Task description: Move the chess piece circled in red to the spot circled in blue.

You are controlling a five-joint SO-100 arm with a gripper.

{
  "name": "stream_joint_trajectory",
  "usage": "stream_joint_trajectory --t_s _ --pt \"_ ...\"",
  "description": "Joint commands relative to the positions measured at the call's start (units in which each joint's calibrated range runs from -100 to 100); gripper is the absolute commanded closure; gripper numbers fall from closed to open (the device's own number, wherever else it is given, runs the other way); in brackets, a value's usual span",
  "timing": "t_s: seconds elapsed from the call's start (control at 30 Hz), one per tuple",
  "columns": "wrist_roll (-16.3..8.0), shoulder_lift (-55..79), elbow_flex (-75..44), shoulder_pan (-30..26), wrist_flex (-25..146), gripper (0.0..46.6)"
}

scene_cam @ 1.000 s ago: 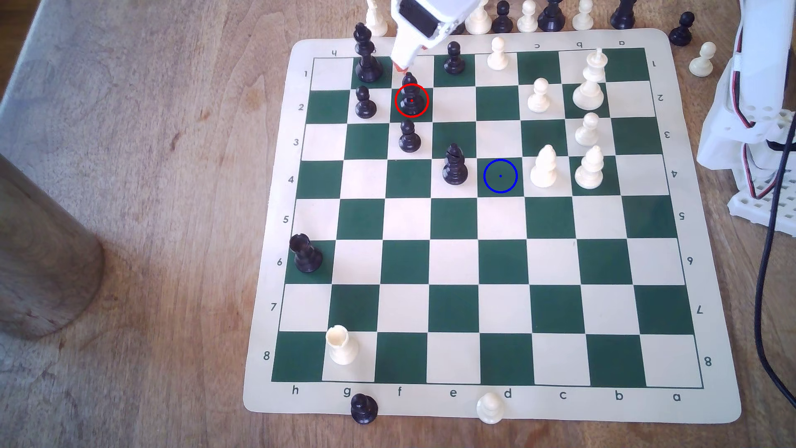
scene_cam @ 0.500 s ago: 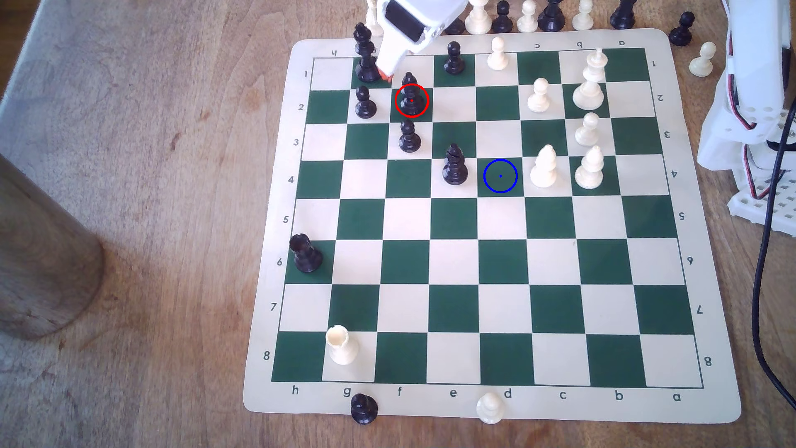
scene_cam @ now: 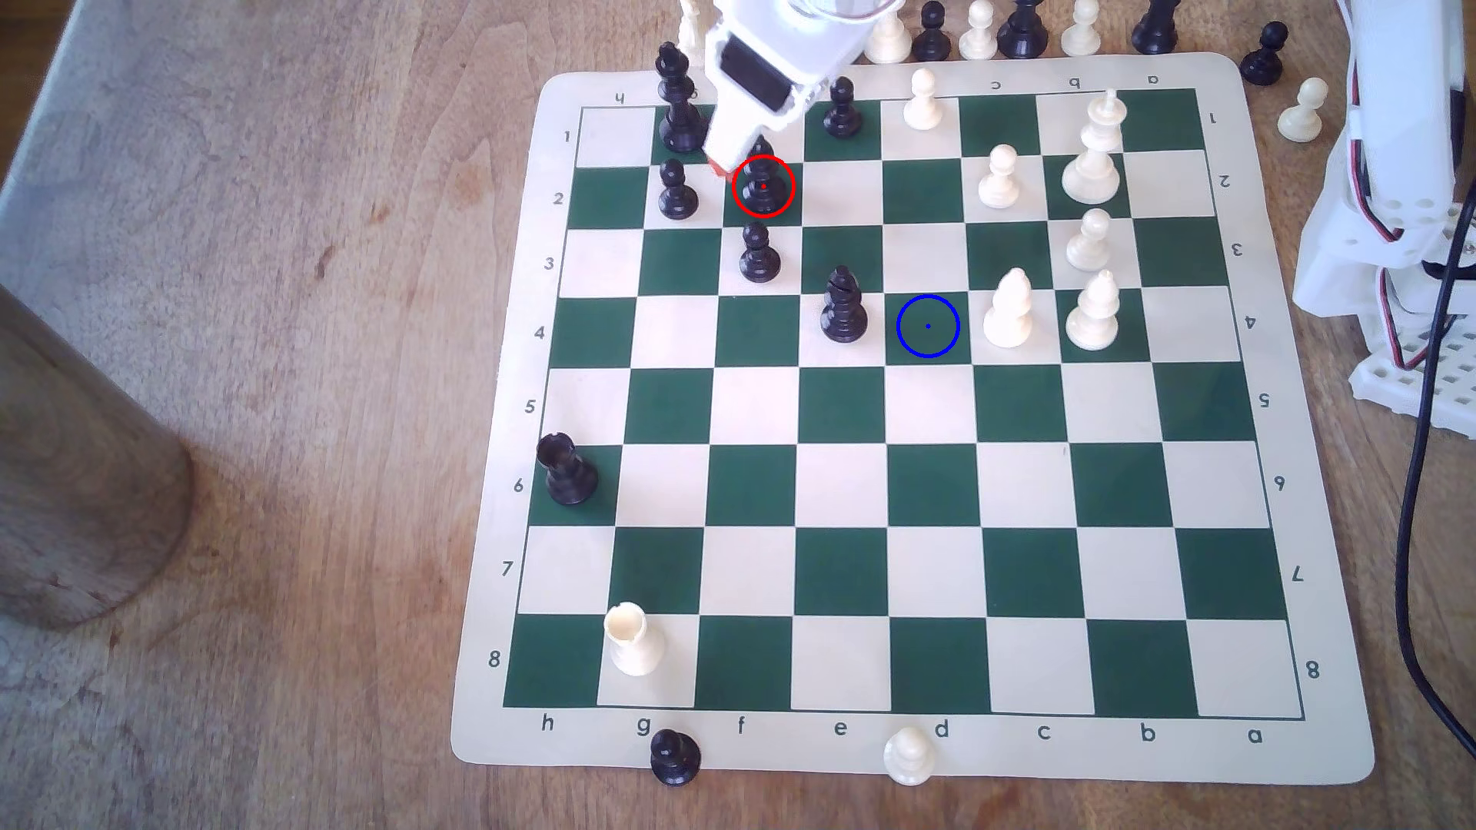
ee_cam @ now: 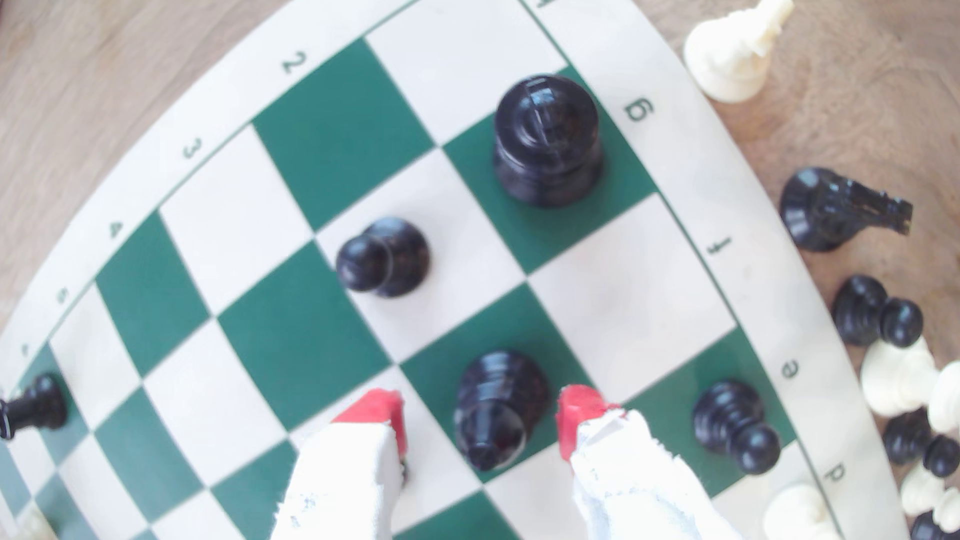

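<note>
The chess piece (scene_cam: 763,191), black with a pointed drop-shaped head and wide base, stands on the green square ringed in red near the board's far edge. My gripper (scene_cam: 739,164) hangs right over it, open, its white body beside the piece's head in the exterior view. In the wrist view the chess piece (ee_cam: 496,410) sits between my two red fingertips (ee_cam: 376,415), with a gap on each side. The spot (scene_cam: 927,326), a green square with a blue ring and dot, lies bare toward the board's middle.
Black pawns (scene_cam: 677,191) (scene_cam: 759,254) flank the piece, a tall black king (scene_cam: 679,100) stands behind, and a slit black bishop (scene_cam: 843,307) sits beside the spot. White pieces (scene_cam: 1010,311) stand on the spot's other side. Captured pieces line the board's far edge.
My gripper has come down and toward the chess piece, from behind it to directly over it, now straddling its head. No piece has moved.
</note>
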Motion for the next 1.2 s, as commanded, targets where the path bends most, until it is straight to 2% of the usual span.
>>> stream_joint_trajectory --t_s 0.0,0.97,1.07,1.17 --pt "0.1 -1.3 -0.3 -0.2 -0.8 31.1" --pt "0.5 0.1 0.0 -1.2 -0.2 32.0" --pt "0.6 0.2 -0.1 -1.2 0.0 33.6" --pt "0.7 0.1 -0.1 -1.3 0.2 38.6"
